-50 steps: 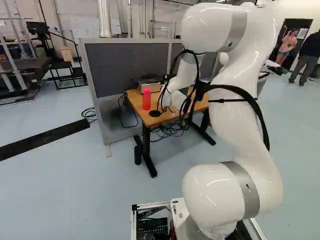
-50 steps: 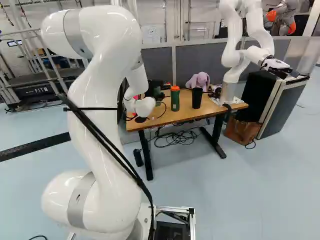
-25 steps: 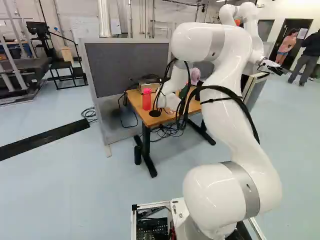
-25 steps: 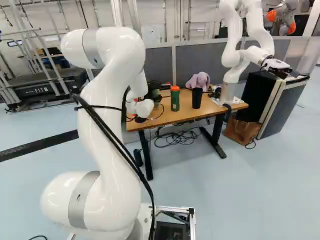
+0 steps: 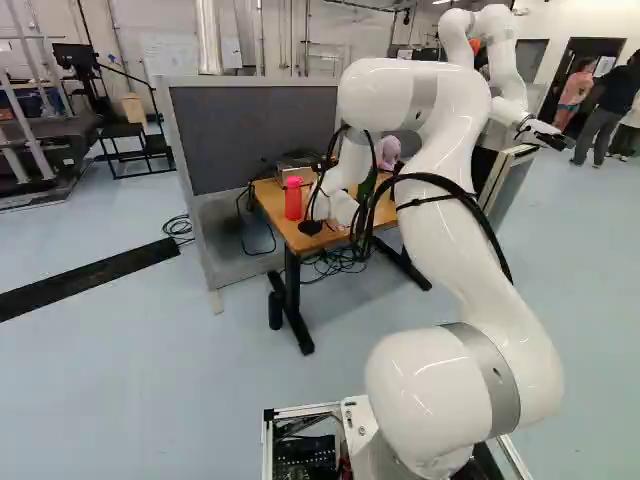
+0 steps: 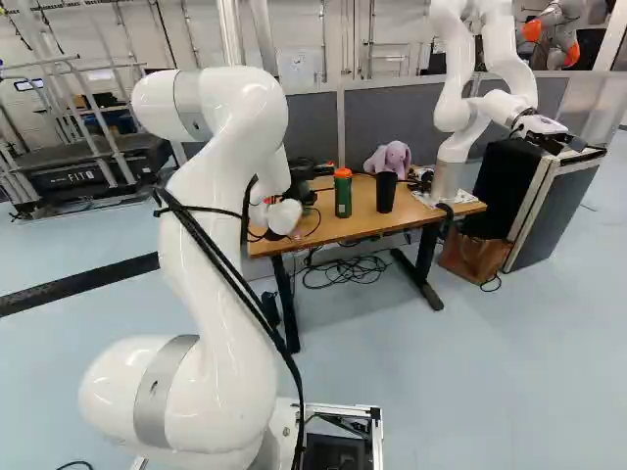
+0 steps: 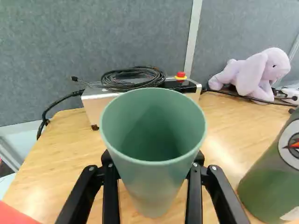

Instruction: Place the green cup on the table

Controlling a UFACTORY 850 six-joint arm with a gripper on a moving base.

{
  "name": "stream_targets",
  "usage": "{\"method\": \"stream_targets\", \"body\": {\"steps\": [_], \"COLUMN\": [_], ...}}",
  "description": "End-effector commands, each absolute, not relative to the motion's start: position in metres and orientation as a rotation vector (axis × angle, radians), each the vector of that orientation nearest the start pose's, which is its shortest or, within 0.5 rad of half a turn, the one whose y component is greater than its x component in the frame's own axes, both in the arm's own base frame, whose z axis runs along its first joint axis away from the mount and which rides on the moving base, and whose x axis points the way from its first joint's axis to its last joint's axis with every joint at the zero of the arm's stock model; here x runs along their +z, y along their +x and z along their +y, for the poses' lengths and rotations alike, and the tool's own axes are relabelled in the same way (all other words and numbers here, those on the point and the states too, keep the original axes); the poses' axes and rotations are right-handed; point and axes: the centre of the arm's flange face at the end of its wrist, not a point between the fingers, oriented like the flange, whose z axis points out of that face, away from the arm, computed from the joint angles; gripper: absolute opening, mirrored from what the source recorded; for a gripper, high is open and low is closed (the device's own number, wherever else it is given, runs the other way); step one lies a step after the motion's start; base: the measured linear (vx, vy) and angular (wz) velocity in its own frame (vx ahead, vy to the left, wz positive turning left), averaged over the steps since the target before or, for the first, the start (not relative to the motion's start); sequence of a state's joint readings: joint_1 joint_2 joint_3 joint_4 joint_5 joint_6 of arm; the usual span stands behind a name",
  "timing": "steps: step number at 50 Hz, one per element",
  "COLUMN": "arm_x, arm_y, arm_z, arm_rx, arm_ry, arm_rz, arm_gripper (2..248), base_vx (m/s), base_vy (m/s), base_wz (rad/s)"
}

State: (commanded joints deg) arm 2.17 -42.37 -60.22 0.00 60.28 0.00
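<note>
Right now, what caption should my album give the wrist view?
My claw grips the green cup while a purple plush toy sits on the table.

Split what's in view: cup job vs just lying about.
Job:
- green cup, gripped
- hand
- table

Lying about:
- plush bunny
- green bottle
- black tumbler
- red bottle
- coiled cable
- metal box

Bright, diffuse light | glints — white arm [image 6: 230, 304] | pale sheen — tabletop [image 7: 224, 144] | faint shadows on floor [image 5: 150, 380]
</note>
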Motion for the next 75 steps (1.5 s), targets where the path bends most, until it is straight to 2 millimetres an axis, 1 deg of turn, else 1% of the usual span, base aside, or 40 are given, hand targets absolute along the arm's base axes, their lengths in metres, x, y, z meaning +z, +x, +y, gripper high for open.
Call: {"method": "stream_targets", "body": {"steps": [10, 11, 15, 16, 21, 22, 26, 27, 39, 75], "arm_x": [0.274, 0.274, 0.274, 0.274, 0.274, 0.274, 0.274, 0.274, 0.278, 0.319], "arm_y": [0.624, 0.624, 0.624, 0.624, 0.624, 0.624, 0.624, 0.624, 0.624, 0.622], "arm_z": [0.024, 0.024, 0.024, 0.024, 0.024, 0.024, 0.024, 0.024, 0.024, 0.024], "arm_rx": [-1.965, -1.965, -1.965, -1.965, -1.965, -1.965, -1.965, -1.965, -1.971, -2.041], "arm_ry": [-2.420, -2.420, -2.420, -2.420, -2.420, -2.420, -2.420, -2.420, -2.415, -2.355], "arm_rz": [-0.046, -0.046, -0.046, -0.046, -0.046, -0.046, -0.046, -0.046, -0.046, -0.045], "arm_gripper": [125, 150, 150, 183, 183, 217, 217, 247, 247, 247], "base_vx": [0.000, 0.000, 0.000, 0.000, 0.000, 0.000, 0.000, 0.000, 0.000, 0.000], "base_vy": [0.000, 0.000, 0.000, 0.000, 0.000, 0.000, 0.000, 0.000, 0.000, 0.000], "base_wz": [0.000, 0.000, 0.000, 0.000, 0.000, 0.000, 0.000, 0.000, 0.000, 0.000]}}
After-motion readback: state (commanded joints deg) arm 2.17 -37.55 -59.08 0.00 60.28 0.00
